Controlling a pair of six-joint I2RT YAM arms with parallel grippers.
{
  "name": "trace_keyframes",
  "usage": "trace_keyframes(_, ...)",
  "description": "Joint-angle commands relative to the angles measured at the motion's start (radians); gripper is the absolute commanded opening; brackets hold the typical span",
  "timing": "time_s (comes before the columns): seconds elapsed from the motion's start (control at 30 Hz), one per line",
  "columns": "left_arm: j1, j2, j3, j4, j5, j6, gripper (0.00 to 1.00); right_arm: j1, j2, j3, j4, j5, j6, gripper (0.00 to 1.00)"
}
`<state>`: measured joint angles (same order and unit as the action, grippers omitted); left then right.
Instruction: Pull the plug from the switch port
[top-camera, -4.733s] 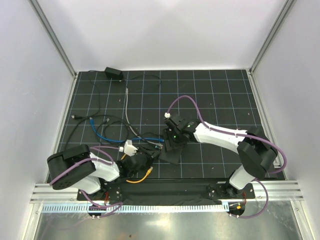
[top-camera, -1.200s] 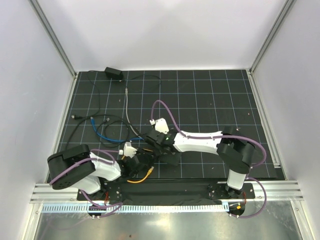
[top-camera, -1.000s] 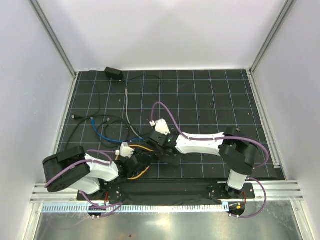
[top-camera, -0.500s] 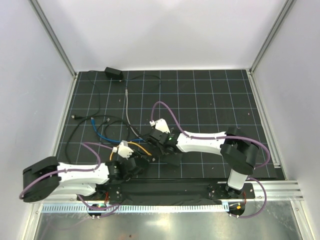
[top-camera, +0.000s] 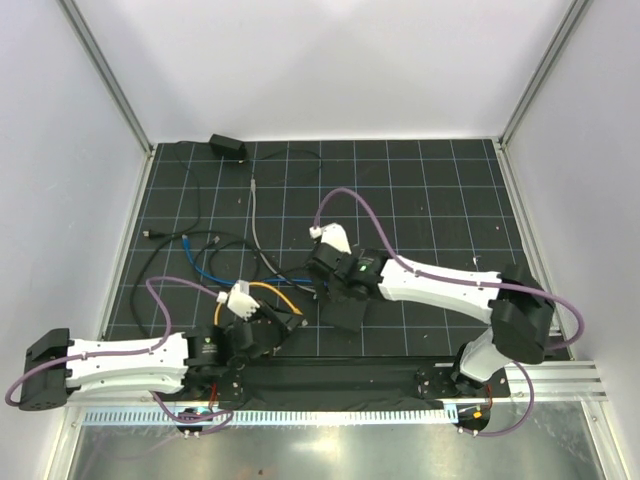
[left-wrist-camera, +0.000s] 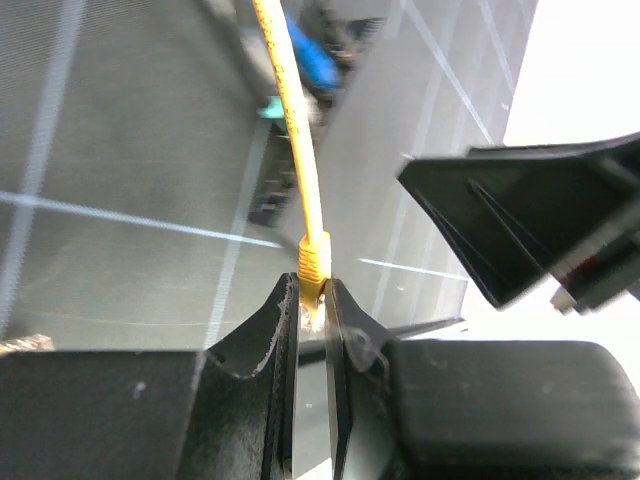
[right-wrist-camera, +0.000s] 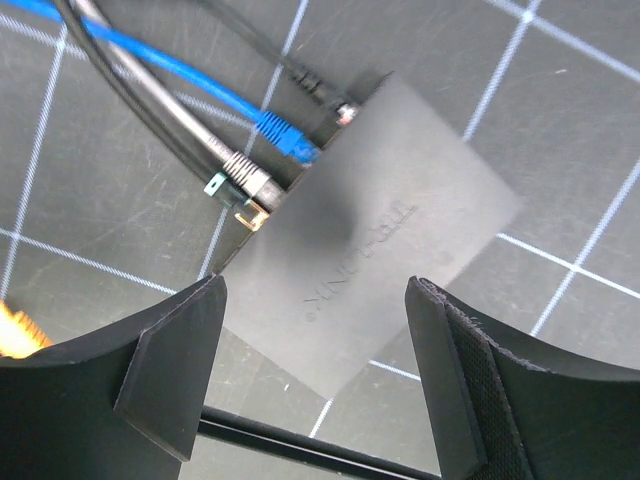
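Pinching one yellow moulded network plug (left-wrist-camera: 312, 262) between its two fingers, the left gripper (left-wrist-camera: 312, 330) has its jaws closed on it. The plug's yellow cable (left-wrist-camera: 290, 110) runs straight up and away. We find the right gripper (right-wrist-camera: 312, 380) with its jaws spread wide and holding nothing. It hovers over the one flat matte-black rectangular box (right-wrist-camera: 400, 240).

Along the box's upper-left edge we count three cables seated:
- one blue plug (right-wrist-camera: 285, 133)
- one thin black plug (right-wrist-camera: 318, 92)
- one light grey cable with a silvery connector (right-wrist-camera: 238, 180)

The switch port (right-wrist-camera: 250, 213) lies at the end of that row, showing a brass-coloured glint. The yellow plug is apart from it, at the picture's left edge.

From above, we see the left gripper close to the near edge of the black gridded mat (top-camera: 450, 200). The far and right squares give open room. Loose cables crowd the left, and one small black power adapter (top-camera: 228, 147) sits in the far-left corner.

Only the right wrist view shows the plug row clearly. From above the right gripper covers much of the box. Only the left wrist view shows the pinch.
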<state>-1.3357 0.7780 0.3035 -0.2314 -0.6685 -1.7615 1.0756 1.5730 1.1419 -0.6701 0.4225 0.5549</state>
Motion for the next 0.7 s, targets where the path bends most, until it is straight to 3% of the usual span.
trace_keyframes(0.0, -0.006, -0.019, 0.106, -0.016, -0.052, 0.164, 0.00, -0.035, -0.079, -0.014, -0.020, 0.016, 0.000, 0.80)
trace_keyframes(0.23, 0.007, 0.033, 0.305, -0.086, -0.120, 0.401, 0.00, -0.098, -0.179, -0.065, -0.043, 0.005, -0.006, 0.80)
trace_keyframes(0.3, 0.047, 0.053, 0.345, -0.072, -0.080, 0.510, 0.00, -0.103, -0.197, -0.064, -0.057, 0.021, -0.007, 0.80)
trace_keyframes(0.5, 0.309, 0.119, 0.462, -0.033, 0.217, 0.648, 0.00, -0.109, -0.244, -0.071, -0.092, 0.028, 0.005, 0.80)
trace_keyframes(0.67, 0.544, 0.323, 0.632, -0.022, 0.538, 0.773, 0.00, -0.114, -0.269, -0.091, -0.126, 0.039, 0.043, 0.80)
